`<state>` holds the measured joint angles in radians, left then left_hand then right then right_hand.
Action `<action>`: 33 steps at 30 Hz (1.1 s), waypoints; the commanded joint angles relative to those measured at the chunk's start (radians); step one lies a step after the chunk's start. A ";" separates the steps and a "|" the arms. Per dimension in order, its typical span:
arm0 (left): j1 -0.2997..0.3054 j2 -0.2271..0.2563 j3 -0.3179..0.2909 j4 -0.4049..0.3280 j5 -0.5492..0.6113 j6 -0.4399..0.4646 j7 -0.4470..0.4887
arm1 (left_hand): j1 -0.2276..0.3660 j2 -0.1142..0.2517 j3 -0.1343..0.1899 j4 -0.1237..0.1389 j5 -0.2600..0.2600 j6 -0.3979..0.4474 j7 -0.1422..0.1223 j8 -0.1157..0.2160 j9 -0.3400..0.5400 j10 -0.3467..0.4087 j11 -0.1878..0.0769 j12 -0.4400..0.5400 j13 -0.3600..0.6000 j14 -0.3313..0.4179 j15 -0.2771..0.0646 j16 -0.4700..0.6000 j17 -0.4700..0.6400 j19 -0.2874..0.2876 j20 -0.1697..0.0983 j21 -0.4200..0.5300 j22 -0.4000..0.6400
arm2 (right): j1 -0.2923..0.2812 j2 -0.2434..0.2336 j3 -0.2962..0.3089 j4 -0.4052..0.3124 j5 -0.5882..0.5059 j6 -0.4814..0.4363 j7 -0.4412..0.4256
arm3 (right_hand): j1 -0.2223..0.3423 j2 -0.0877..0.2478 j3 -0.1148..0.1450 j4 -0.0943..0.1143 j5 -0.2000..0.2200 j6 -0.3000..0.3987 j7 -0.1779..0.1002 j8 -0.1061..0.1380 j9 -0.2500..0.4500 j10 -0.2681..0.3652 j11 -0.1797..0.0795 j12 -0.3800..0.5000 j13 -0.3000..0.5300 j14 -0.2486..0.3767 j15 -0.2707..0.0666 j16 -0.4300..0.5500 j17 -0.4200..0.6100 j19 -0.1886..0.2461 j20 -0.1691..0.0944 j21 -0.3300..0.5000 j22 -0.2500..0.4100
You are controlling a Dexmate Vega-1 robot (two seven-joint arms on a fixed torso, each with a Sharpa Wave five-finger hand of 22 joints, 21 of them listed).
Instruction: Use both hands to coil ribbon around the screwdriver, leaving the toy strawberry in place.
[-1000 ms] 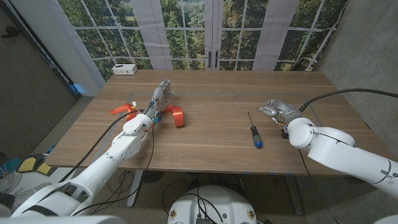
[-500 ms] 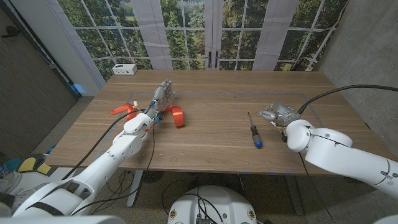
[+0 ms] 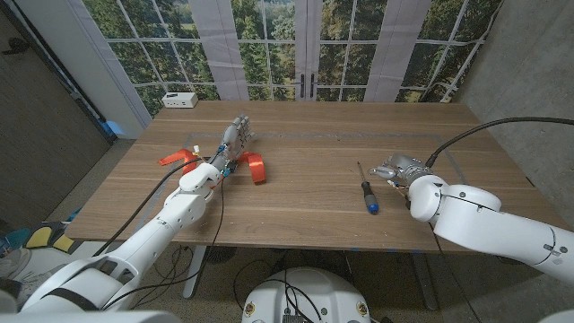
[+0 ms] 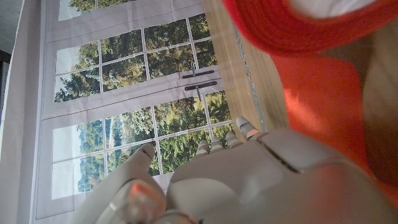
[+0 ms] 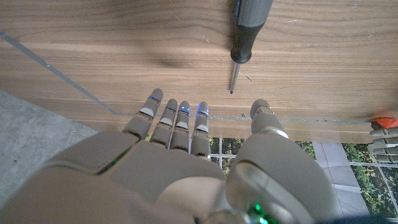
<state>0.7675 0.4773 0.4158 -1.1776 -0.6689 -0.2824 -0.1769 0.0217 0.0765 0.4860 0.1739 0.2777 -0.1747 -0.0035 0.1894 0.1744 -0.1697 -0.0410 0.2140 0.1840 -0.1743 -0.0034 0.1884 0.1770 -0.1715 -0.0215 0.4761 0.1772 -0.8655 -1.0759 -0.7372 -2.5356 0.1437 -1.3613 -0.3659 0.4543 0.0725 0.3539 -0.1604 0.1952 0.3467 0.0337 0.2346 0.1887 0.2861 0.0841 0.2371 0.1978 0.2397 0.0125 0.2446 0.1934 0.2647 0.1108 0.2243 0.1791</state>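
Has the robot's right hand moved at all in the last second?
Yes. The right hand has slid a little toward the near table edge and closer to the screwdriver, which lies where it was.

I see the orange ribbon [image 3: 254,165] lying looped on the table's [image 3: 305,202] left half, another orange strip [image 3: 172,160] nearer the left edge, possibly the same ribbon. The screwdriver [image 3: 367,191] lies flat right of centre, blue-black handle toward the near edge.
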 commanded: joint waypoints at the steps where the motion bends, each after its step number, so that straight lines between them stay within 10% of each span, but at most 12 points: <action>1: -0.014 -0.007 0.003 0.022 -0.001 -0.001 -0.014 | 0.008 0.073 -0.003 -0.005 0.006 -0.179 0.006 -0.004 0.002 -0.194 0.006 -0.006 0.001 -0.193 0.005 -0.001 0.001 -0.099 0.004 -0.004 0.002 | 0.068 -0.008 -0.084 -0.007 0.071 -0.035 -0.047 | 0.006 -0.007 -0.003 -0.001 0.001 0.013 0.001 0.000 0.005 0.005 -0.001 0.008 0.005 0.010 0.002 0.005 0.002 0.008 -0.003 0.005 0.004; 12: -0.026 -0.017 0.006 0.043 -0.001 -0.006 -0.026 | 0.008 0.073 -0.004 -0.005 0.007 -0.179 0.008 -0.004 0.002 -0.195 0.007 -0.007 0.002 -0.194 0.005 -0.002 0.002 -0.099 0.004 -0.008 0.003 | 0.225 -0.048 -0.230 0.001 0.398 -0.035 -0.316 | 0.036 -0.020 -0.001 -0.010 0.008 0.024 0.003 -0.003 0.006 0.019 0.000 0.006 0.006 0.038 -0.006 0.007 0.000 0.038 -0.022 0.012 0.004; 21: -0.027 -0.017 0.007 0.048 -0.005 -0.005 -0.037 | 0.008 0.074 -0.004 -0.005 0.007 -0.179 0.008 -0.004 0.002 -0.194 0.008 -0.007 0.002 -0.194 0.005 -0.002 0.002 -0.098 0.004 -0.010 0.003 | 0.522 -0.037 -0.491 0.093 0.949 -0.035 -0.731 | 0.047 -0.024 -0.003 -0.006 0.010 0.012 0.003 -0.012 0.007 0.012 -0.007 -0.002 0.007 0.058 -0.015 0.012 0.003 0.050 -0.024 0.014 0.004; 25: -0.022 -0.013 0.005 0.041 -0.004 -0.005 -0.032 | 0.008 0.074 -0.005 -0.004 0.008 -0.179 0.007 -0.005 0.002 -0.196 0.007 -0.008 0.002 -0.194 0.005 -0.002 0.002 -0.097 0.003 -0.011 0.003 | 0.608 -0.030 -0.580 0.108 1.013 -0.035 -0.751 | 0.044 -0.028 -0.007 -0.003 0.010 0.008 0.004 -0.014 0.007 0.005 -0.011 -0.006 0.008 0.055 -0.017 0.011 0.005 0.044 -0.020 0.010 0.005; 33: -0.018 -0.006 0.002 0.030 -0.005 -0.003 -0.032 | 0.008 0.074 -0.005 -0.004 0.008 -0.180 0.008 -0.005 0.002 -0.195 0.007 -0.009 0.002 -0.194 0.005 -0.002 0.002 -0.097 0.003 -0.014 0.003 | 0.561 -0.024 -0.516 0.100 1.038 -0.035 -0.747 | 0.000 -0.059 -0.047 0.023 0.014 0.111 0.024 0.018 0.011 0.039 0.000 -0.002 0.011 0.063 -0.015 0.011 0.015 0.033 -0.013 0.001 0.006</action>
<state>0.7436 0.4648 0.4216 -1.1376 -0.6714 -0.2875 -0.2063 0.0217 0.0765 0.4818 0.1697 0.2814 -0.1747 -0.0035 0.1847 0.1743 -0.1697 -0.0410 0.2102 0.1837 -0.1743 -0.0035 0.1885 0.1770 -0.1715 -0.0215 0.4675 0.1772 -0.3917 -1.1121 -1.1919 -2.4579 0.9042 -1.3946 -0.9941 0.4700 0.0274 0.3233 -0.1452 0.2004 0.3885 0.0480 0.2274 0.1933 0.2934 0.0765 0.2291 0.2028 0.2878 0.0001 0.2517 0.2020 0.2966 0.0932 0.2312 0.1790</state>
